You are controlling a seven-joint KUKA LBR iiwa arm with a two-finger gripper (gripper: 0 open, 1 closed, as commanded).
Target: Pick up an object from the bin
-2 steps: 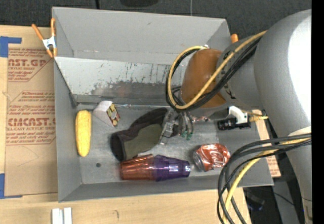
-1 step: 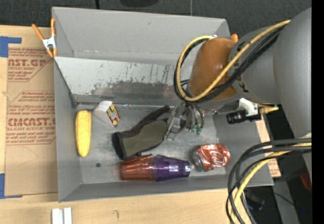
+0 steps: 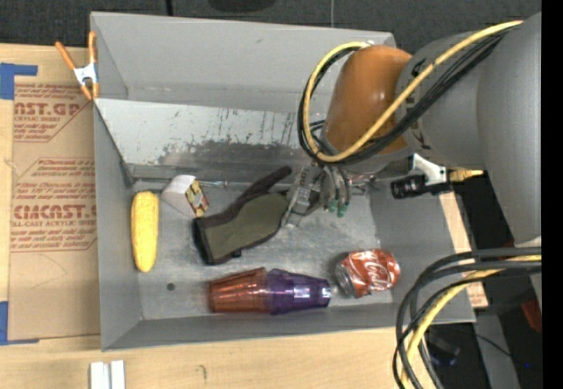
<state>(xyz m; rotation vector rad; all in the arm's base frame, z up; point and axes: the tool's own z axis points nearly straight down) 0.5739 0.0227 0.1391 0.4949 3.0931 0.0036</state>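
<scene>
Olive fabric piece (image 3: 242, 224), dark and sleeve-like, is the biggest loose item in the grey bin (image 3: 220, 114). It lies flat mid-floor, on a diagonal. Its broad cuff end points toward the near-left corner and its narrow dark end runs up toward the far-right.

Arm comes in over the bin's right edge, with an orange wrist cover (image 3: 369, 106) and yellow-black cables (image 3: 310, 114) looped round it.

Tool (image 3: 318, 196) is low over the floor, right of centre, just beside the fabric's right-hand end. It may be touching the fabric edge, but the cover's shadow makes that hard to confirm. Can't tell whether the tool is apart or together, and nothing visibly clamped in it.

Other items, largest first:
- Nested cups lie on their side along the near edge, the red-orange cup (image 3: 236, 292) on the left and the purple cup (image 3: 299, 290) on the right. They sit just below the fabric, apart from it.
- Yellow corn cob (image 3: 144, 231) lies along the left wall, well apart from the tool.
- Crushed red soda can (image 3: 366, 273) sits toward the near-right corner, just beside the purple cup's end and nearer the bin's front edge than the tool.
- Small white-and-yellow carton (image 3: 186, 194) sits left of centre, between the corn and the fabric, close to the cuff end.
</scene>
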